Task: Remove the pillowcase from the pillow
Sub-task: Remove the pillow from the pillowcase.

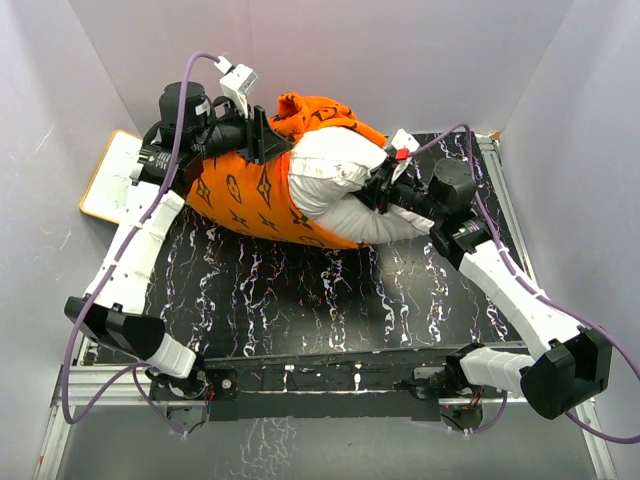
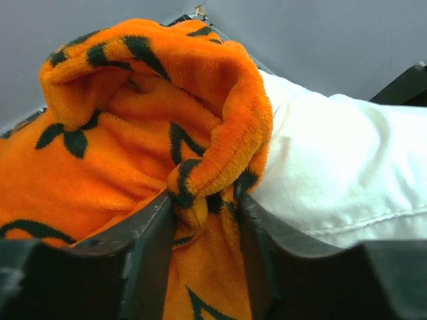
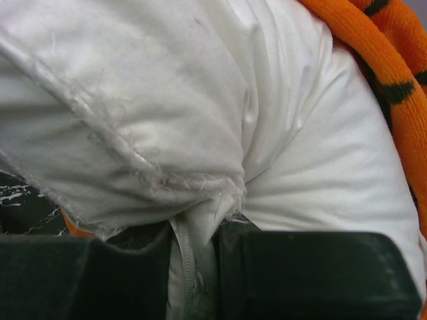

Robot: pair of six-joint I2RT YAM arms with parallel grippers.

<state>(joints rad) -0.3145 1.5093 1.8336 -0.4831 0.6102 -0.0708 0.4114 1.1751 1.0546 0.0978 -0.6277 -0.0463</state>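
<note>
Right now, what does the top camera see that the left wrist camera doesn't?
Only the top view shows the left arm and right arm, the black table, the white board at its far-left corner, and the right jaws pinching the pillow. Only the left wrist view shows, up close, a fold of the pillowcase squeezed between the left jaws. Both show the orange pillowcase and the white pillow.

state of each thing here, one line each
pillowcase: half off, bunched, covering the pillow's left part
pillow: right part bared, held up off the table
left fingers: shut on a pillowcase fold
right fingers: shut on the pillow's seam edge
board: lying flat, far left
</note>
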